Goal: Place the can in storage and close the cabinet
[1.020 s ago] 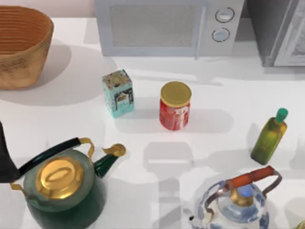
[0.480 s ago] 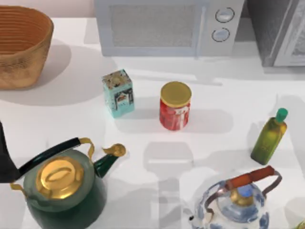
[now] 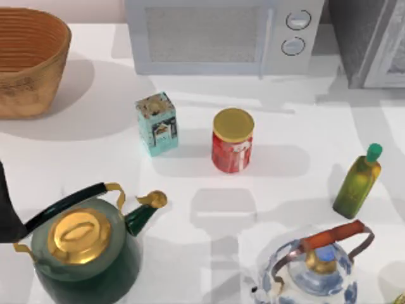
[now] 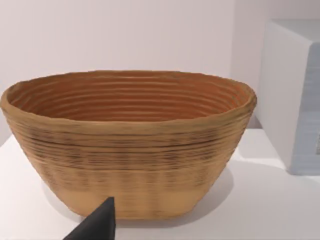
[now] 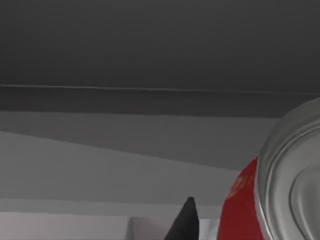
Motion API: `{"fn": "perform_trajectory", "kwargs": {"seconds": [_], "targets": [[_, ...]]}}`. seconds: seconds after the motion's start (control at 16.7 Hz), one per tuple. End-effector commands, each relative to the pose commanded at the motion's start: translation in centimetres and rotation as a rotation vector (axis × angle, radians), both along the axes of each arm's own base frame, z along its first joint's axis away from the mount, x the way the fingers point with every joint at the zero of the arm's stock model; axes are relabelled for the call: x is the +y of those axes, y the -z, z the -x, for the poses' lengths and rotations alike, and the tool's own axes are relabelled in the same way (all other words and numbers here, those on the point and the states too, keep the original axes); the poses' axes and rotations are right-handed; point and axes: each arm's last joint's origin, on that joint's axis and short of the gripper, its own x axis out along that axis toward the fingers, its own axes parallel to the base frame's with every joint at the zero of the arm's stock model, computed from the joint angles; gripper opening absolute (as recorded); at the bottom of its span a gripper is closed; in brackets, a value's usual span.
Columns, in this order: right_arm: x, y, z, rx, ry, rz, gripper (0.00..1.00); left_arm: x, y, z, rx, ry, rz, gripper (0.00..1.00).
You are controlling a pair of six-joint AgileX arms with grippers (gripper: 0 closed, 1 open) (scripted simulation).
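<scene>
The cabinet [image 3: 355, 38] stands at the table's back right, a dark-grey speckled box with a pale framed door [image 3: 393, 57]. In the right wrist view a red can [image 5: 250, 200] with a silver end looms close beside my right gripper [image 5: 184, 222]. Plain dark-grey cabinet surfaces [image 5: 150, 50] lie behind both. Whether the can is held cannot be told. My left arm [image 3: 6, 215] is parked at the table's left edge. Its gripper [image 4: 97, 224] faces the wicker basket [image 4: 130, 145].
A white microwave [image 3: 221, 35] sits at the back centre and the basket [image 3: 28, 60] at the back left. A teal box [image 3: 157, 123] and a red gold-lidded tin [image 3: 233, 140] stand mid-table. An oil bottle [image 3: 358, 182], a green kettle [image 3: 85, 250] and a blue-white kettle [image 3: 319, 269] crowd the front.
Every object on the table stays put. A shadow at the right has slid from beside the oil bottle back toward the cabinet's front.
</scene>
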Motion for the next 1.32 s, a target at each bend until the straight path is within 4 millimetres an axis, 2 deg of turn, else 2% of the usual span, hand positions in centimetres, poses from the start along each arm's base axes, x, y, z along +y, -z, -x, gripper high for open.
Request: {"fn": "perform_trajectory", "kwargs": {"seconds": [0.12,0.3,0.78,0.9,1.08,1.32], "targets": [[0.4,-1.5,-1.5,-0.007,0.013,-0.007,0.0,0.0,0.0,0.0,0.0,0.0,0.0,1.0],[0.7,-2.6,-2.9,-0.014,0.03,-0.016,0.0,0.0,0.0,0.0,0.0,0.0,0.0,1.0],[0.8,-2.8,-3.4,-0.009,0.029,-0.02,0.0,0.0,0.0,0.0,0.0,0.0,0.0,1.0],[1.0,-2.9,-4.7,0.013,0.019,-0.019,0.0,0.0,0.0,0.0,0.0,0.0,0.0,1.0],[1.4,-3.6,-7.9,0.036,0.013,-0.014,0.0,0.0,0.0,0.0,0.0,0.0,0.0,1.0],[1.4,-6.2,-11.5,-0.028,0.02,-0.022,0.0,0.0,0.0,0.0,0.0,0.0,0.0,1.0]]}}
